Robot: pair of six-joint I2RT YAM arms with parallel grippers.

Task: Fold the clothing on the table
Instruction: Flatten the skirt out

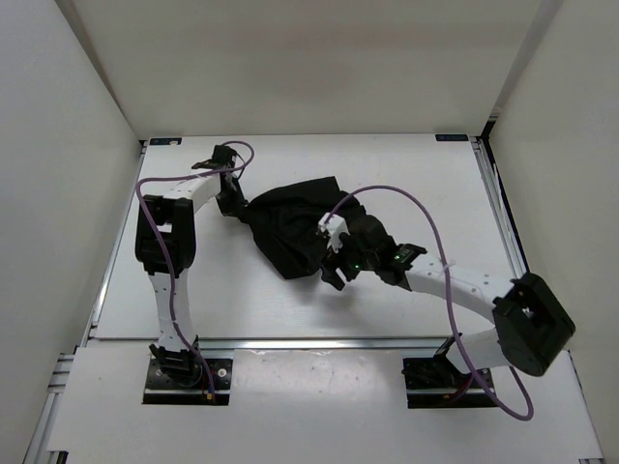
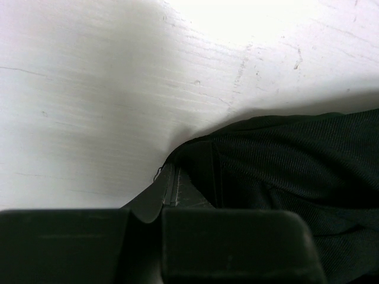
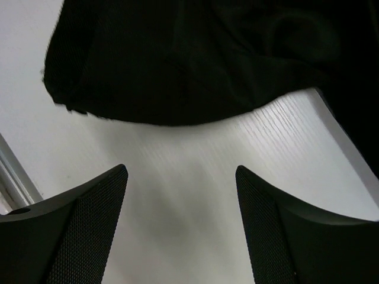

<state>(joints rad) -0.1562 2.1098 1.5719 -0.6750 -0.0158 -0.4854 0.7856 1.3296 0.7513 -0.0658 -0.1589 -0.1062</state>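
The clothing (image 1: pixel 295 227), a crumpled black garment, lies bunched in the middle of the white table (image 1: pixel 387 174). My left gripper (image 1: pixel 235 206) is at its left edge. In the left wrist view the jaws are together, and my left gripper (image 2: pixel 169 190) is shut on a corner of the clothing (image 2: pixel 296 165). My right gripper (image 1: pixel 335 273) hovers at the garment's near right side. Seen from the right wrist, my right gripper (image 3: pixel 180 173) is open over bare table (image 3: pixel 177 236), with nothing between its fingers (image 3: pixel 95 219). The hem of the clothing (image 3: pixel 177 59) lies just ahead of them.
White walls (image 1: pixel 87 145) close in the table on the left, back and right. An aluminium rail (image 1: pixel 319 341) runs along the near edge, and part of a rail (image 3: pixel 12 171) shows in the right wrist view. Purple cables (image 1: pixel 426 217) loop off both arms.
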